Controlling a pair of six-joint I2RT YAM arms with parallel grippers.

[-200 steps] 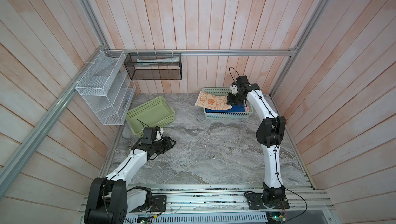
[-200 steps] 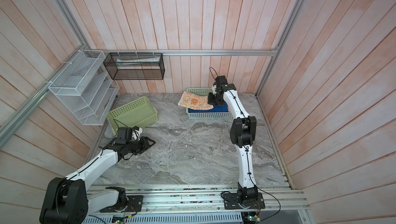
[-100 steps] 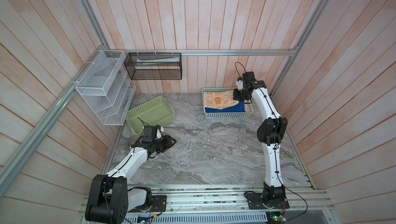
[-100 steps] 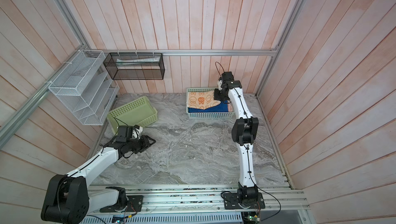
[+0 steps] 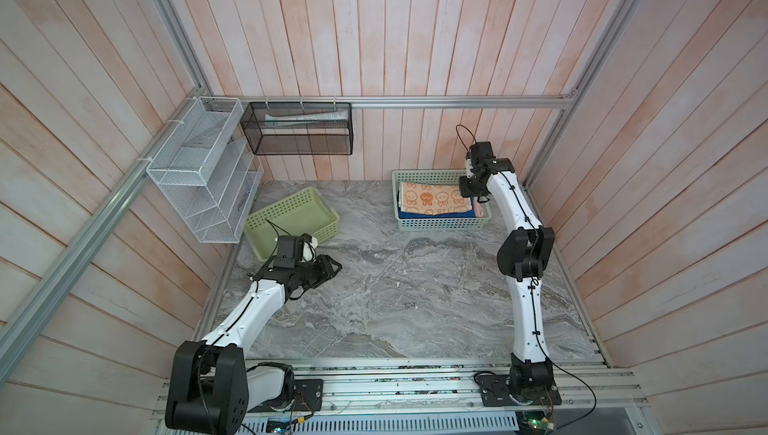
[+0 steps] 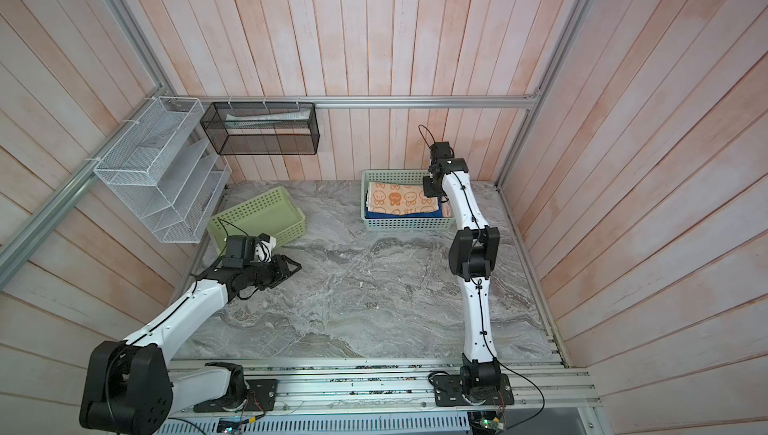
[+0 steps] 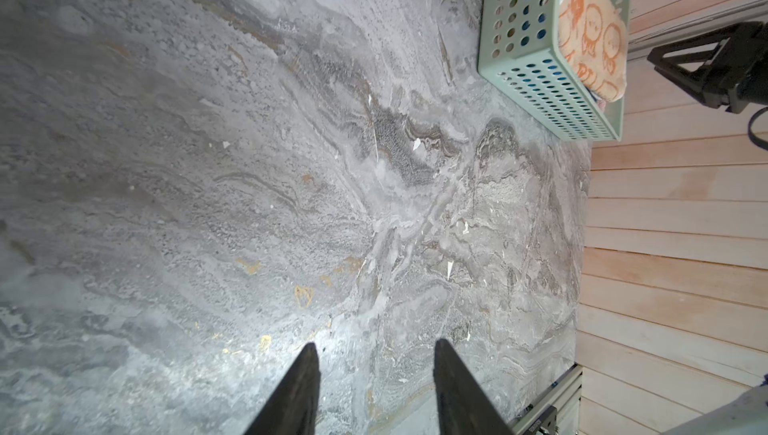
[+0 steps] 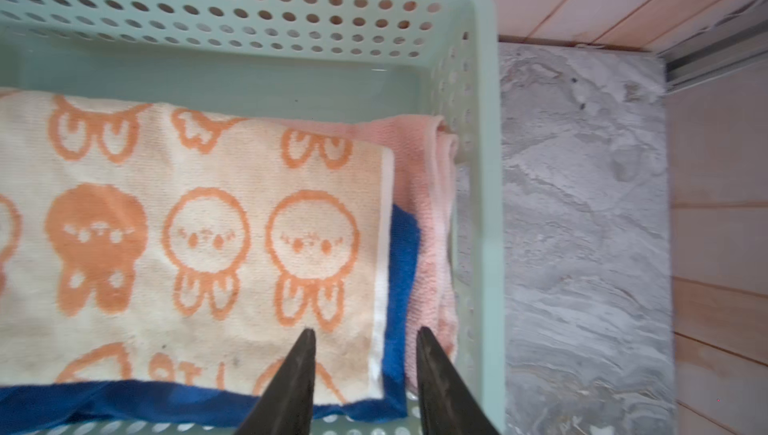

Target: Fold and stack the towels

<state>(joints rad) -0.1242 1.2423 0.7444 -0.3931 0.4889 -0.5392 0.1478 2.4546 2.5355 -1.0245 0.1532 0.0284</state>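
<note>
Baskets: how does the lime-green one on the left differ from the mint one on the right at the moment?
The lime-green basket is empty. The mint basket holds folded towels, with the orange cartoon towel on top of a blue towel. The lime-green basket sits skewed to the back wall, while the mint basket sits square to it. Their colour differs: yellowish green against pale blue-green. Both are rectangular perforated plastic baskets resting on the marble tabletop.

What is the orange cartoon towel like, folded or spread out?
Folded: the orange cartoon towel lies as a neat rectangle atop the blue towel inside the mint basket.
</note>
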